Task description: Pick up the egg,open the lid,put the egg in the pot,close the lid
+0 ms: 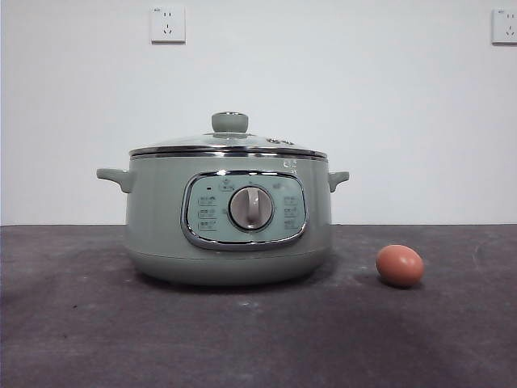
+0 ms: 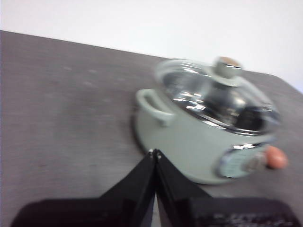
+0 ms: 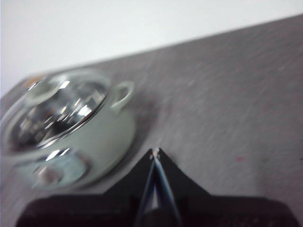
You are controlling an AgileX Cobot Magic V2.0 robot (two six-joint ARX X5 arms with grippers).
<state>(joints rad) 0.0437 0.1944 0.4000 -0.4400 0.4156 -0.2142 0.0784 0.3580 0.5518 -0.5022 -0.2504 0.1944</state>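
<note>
Right now my left gripper (image 2: 155, 152) is pinched closed on nothing, jaw tips meeting, hanging above the table (image 2: 61, 94) on the handle side of the pot (image 2: 189, 142), well clear of it. My right gripper (image 3: 155, 152) is the same: jaws together, empty, up over bare table beside the pot's other handle (image 3: 122, 94). Neither arm shows in the front view, so I judge both are parked high.

Moving outward: the pot sits mid-table, dial (image 1: 250, 208) facing the front camera. The lid (image 1: 230, 143) is seated flat on the rim, knob (image 1: 229, 122) upright on top. The egg (image 1: 400, 265) lies on the table just beside the pot, apart from it, on the side of the handle that the front view shows at right. In the left wrist view the egg peeks out past the control panel; I can't find it in the right wrist view, which is blurred.

Step in hand, as I read it: the very first one, picking up the egg. Nothing is done yet; the egg is untouched, the lid on.

Next move calls for spreading one gripper's jaws, dropping low over the egg and closing gently across its short axis. It's smooth and round, so it may roll or squirt out. The other gripper will need to open for the knob.
</note>
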